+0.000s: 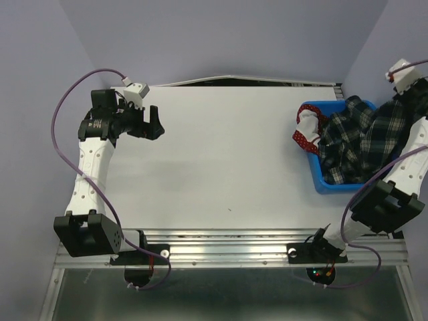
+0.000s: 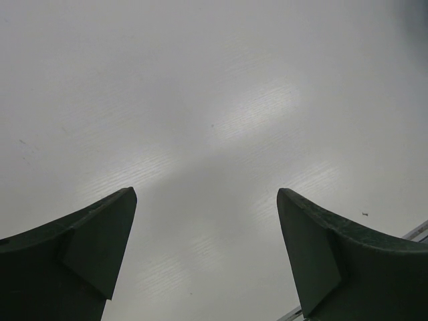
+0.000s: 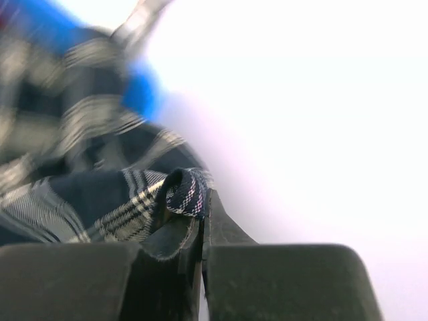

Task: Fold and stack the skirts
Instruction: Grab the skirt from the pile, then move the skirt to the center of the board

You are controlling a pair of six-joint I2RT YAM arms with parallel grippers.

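The plaid skirt hangs out of the blue bin at the right, pulled up toward the far right corner. My right gripper is shut on a folded edge of the plaid skirt; in the top view the gripper shows at the right edge, beside the cloth. The red polka-dot skirt shows at the bin's left end, partly under the plaid one. My left gripper is open and empty above the bare table at the far left, its fingers spread wide.
The white table runs between the two arms. The blue bin stands at the right edge. Purple walls close in the back and sides. A metal rail with the arm bases runs along the near edge.
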